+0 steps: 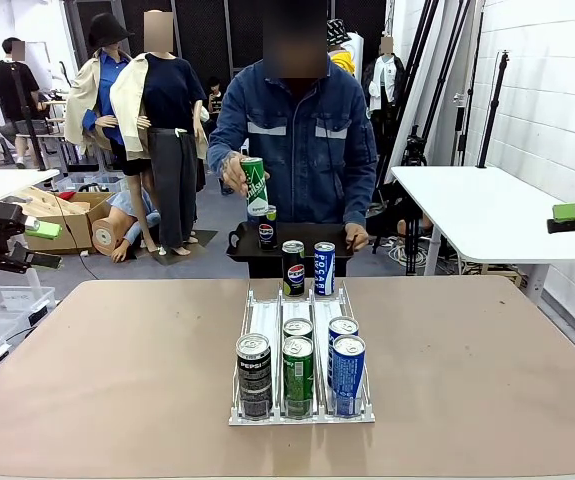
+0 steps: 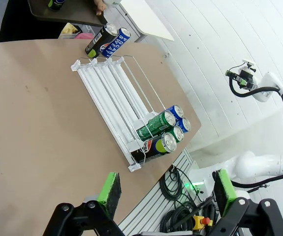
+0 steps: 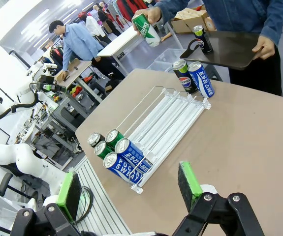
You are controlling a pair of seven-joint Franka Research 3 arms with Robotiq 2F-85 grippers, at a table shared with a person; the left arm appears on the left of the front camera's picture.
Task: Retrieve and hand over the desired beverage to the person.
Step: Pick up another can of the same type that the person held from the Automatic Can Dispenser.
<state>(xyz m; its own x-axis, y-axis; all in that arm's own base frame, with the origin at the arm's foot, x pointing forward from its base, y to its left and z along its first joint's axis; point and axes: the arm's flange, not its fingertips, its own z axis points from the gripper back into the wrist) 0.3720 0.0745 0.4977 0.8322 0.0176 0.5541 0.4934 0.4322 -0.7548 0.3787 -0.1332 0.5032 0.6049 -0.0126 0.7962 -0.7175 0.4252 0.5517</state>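
Pads (image 2: 109,194) spread wide and pinching nothing, the left gripper (image 2: 167,194) and right gripper (image 3: 130,191) hang off to either side of the table (image 1: 487,380), well apart from every can. By the look of it, the fetch has not yet begun: choosing, lifting and handing over a drink all remain, and which drink is wanted cannot be told.

On the table, a clear three-lane rack (image 1: 264,315) holds five cans at its near end: one black Pepsi (image 1: 254,375) in the left lane, two green cans (image 1: 298,375) in the middle and two blue cans (image 1: 348,373) in the right. Just beyond its far end stand a second Pepsi (image 1: 293,268) and a Pocari (image 1: 324,268).

Across the table, the person (image 1: 307,140) lifts a green-and-white can (image 1: 256,185) in one hand (image 1: 235,172), while the other hand (image 1: 355,238) steadies a black tray (image 1: 307,243) carrying a small Pepsi (image 1: 266,233).
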